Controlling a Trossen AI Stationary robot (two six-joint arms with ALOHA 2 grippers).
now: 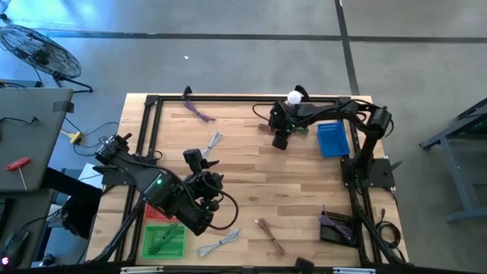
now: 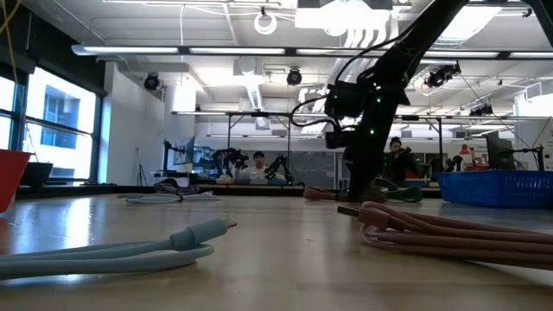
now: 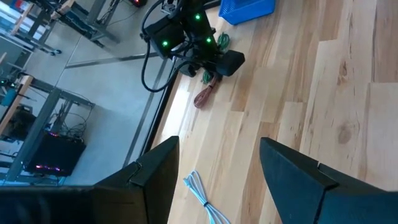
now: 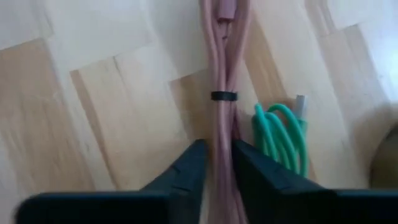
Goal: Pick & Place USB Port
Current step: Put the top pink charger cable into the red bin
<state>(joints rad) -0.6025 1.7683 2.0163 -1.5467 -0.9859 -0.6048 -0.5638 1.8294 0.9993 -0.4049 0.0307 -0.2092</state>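
A pink USB cable bundle [image 4: 222, 74], bound by a black tie [image 4: 224, 96], lies flat on the wooden table at the far right [image 1: 264, 126]. A coiled green cable [image 4: 280, 134] lies right beside it. My right gripper [image 4: 217, 149] stands over the pink bundle, pointing steeply down, and closes on it [image 1: 278, 143]. My left gripper [image 3: 217, 180] waits open and raised over the table's near left part [image 1: 196, 160], holding nothing. My right gripper has the pink bundle between its two fingers [image 4: 194, 163], one on each long side, at a stretch [image 4: 222, 134] just short of the black tie. The fingers come from above, slanting down. The bundle lies on the table.
A blue basket [image 1: 332, 138] stands to the right of the right gripper. Other cable bundles lie about: purple [image 1: 199, 110], grey [image 1: 213, 142], grey [image 1: 221, 242], pink [image 1: 268, 234]. Green [image 1: 163, 237] and red [image 1: 156, 211] trays sit near left, a dark tray [image 1: 337, 227] near right.
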